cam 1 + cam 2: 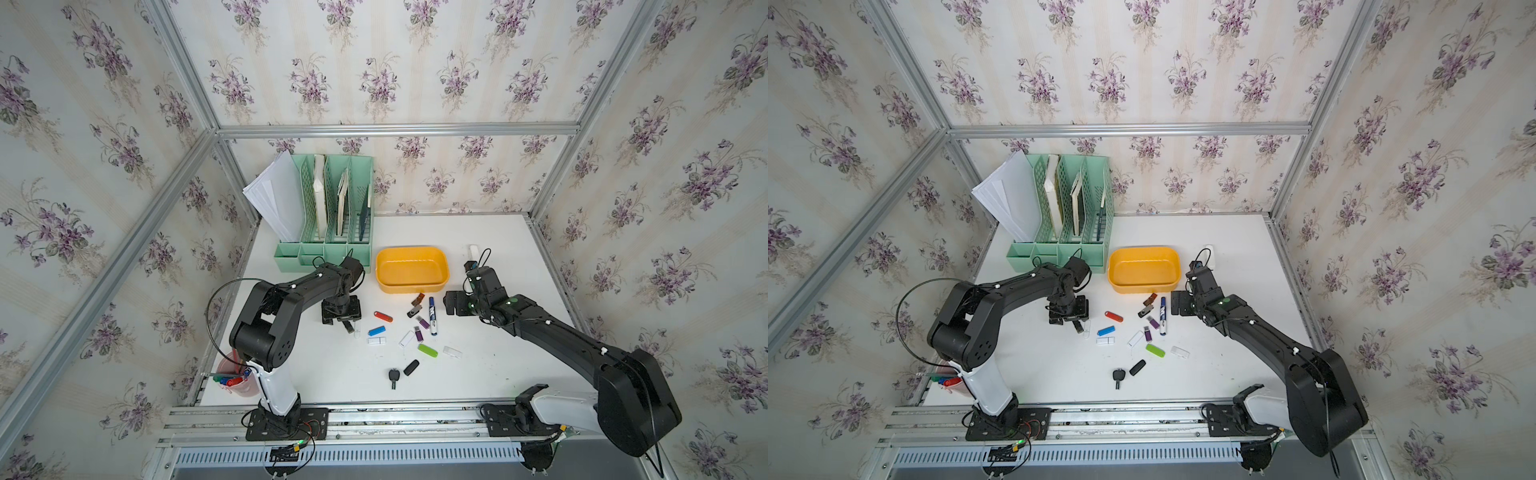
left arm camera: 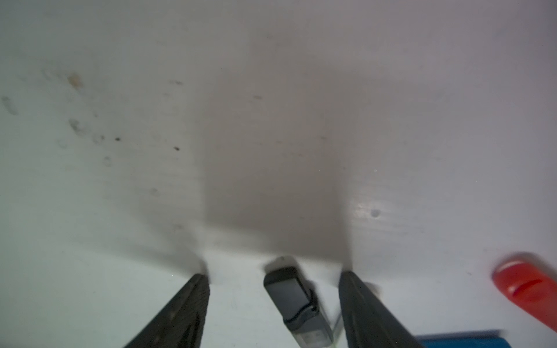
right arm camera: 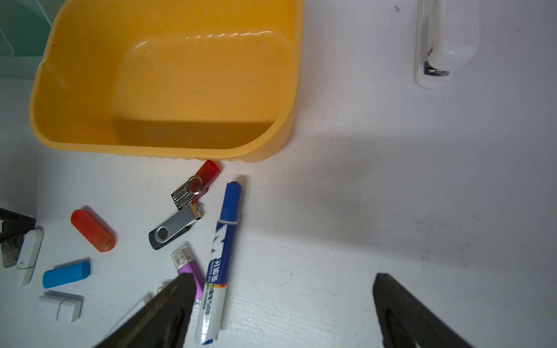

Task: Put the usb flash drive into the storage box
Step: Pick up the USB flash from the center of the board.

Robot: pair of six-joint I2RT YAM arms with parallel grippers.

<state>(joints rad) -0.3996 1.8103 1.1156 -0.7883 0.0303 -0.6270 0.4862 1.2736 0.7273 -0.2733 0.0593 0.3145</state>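
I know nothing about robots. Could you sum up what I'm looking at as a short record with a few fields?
Left gripper: open, jaws either side of a dark drive lying on the table
Right gripper: open, empty, over the table near a blue marker
Box: yellow, empty
Other drives: loose on the table, such as a red one; none in the box
Progress: no drive lifted yet

On table (image 1: 498, 374): storage box (image 1: 411, 287) in middle; file rack (image 1: 324, 253) left, further back; flash drives (image 1: 382, 316) and marker (image 1: 432, 316) in front of box.
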